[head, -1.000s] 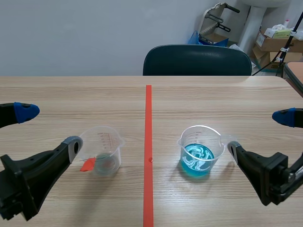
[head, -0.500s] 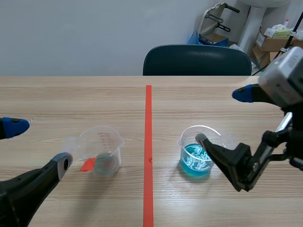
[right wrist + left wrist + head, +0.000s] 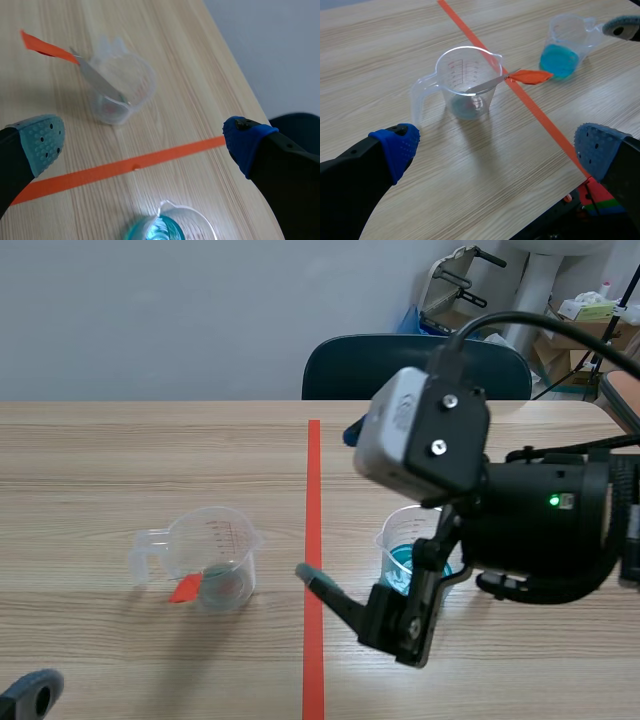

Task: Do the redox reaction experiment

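Scene view: the right arm partly hides the blue-liquid beaker, right of the clear beaker; a chair stands beyond the wooden worktop. Left wrist view: left hand released, clear beaker ahead, orange-handled spatula leaning inside. Right wrist view: right hand released too.

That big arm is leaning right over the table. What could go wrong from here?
The right arm hangs close above the cup of blue liquid; a bump could spill it. The metal strip leans loosely in the clear measuring cup, orange end overhanging, so the open right claw could tip that cup while grabbing it.
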Available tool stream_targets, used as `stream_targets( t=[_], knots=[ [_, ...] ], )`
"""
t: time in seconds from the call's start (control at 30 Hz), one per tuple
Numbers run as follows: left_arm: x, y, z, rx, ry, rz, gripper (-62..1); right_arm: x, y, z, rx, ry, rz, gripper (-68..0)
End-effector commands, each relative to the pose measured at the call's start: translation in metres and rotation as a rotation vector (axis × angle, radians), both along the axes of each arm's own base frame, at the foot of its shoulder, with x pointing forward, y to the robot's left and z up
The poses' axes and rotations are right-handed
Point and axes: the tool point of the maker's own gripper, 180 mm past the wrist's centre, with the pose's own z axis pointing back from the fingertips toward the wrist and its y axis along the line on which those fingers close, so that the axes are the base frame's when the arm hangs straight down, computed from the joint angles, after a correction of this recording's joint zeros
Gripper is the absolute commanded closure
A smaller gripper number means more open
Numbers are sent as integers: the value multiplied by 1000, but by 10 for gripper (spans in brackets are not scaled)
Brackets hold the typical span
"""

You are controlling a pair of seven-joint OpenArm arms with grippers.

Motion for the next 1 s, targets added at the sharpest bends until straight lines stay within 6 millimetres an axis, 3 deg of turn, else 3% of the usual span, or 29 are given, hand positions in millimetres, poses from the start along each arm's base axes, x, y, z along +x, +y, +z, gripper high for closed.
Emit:
stream_targets(
  t=[0.0, 0.3, 0.57, 0.97],
  knots=[
    [1, -3, 9, -20, -24, -1, -623, -2, 8, 5, 3, -29, 37, -679],
    [-15, 12, 10, -18, 23, 38, -623, -28, 54, -14, -1, -54, 257, -679],
    [-12, 14, 16, -24, -10, 41, -623, -21, 81, -27, 12, -101, 319, -679],
    [-8, 15, 25, -45, -59, 57, -623, -6, 106, -18, 80, -162, 302, -672]
  ],
)
